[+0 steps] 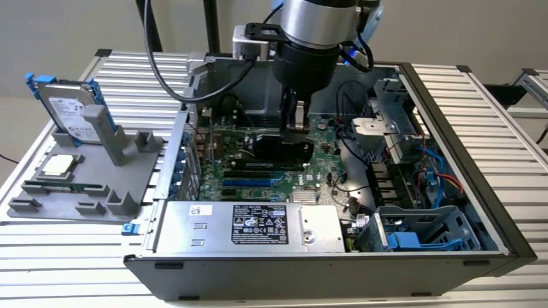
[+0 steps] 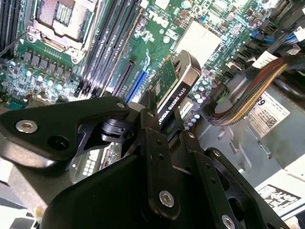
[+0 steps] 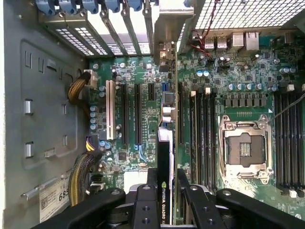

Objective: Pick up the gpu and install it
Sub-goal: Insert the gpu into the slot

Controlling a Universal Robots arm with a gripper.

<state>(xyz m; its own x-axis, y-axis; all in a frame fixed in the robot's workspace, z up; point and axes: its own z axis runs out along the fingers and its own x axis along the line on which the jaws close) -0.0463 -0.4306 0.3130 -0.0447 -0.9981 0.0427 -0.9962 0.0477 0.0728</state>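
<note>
Gpu (image 3: 165,157) clamped edge-on in end effector (image 3: 166,188), apparently just above motherboard (image 3: 238,86).

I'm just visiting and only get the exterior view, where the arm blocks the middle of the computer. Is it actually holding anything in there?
Observer: Yes. In both wrist views the gripper is shut on the gpu, a thin black card.
Operator: Is the card lying flat?
Observer: No, it stands on edge over the motherboard, running parallel to its long slots.
Operator: Anything else behind the arm?
Observer: The processor socket, with no cooler mounted on it.
</note>
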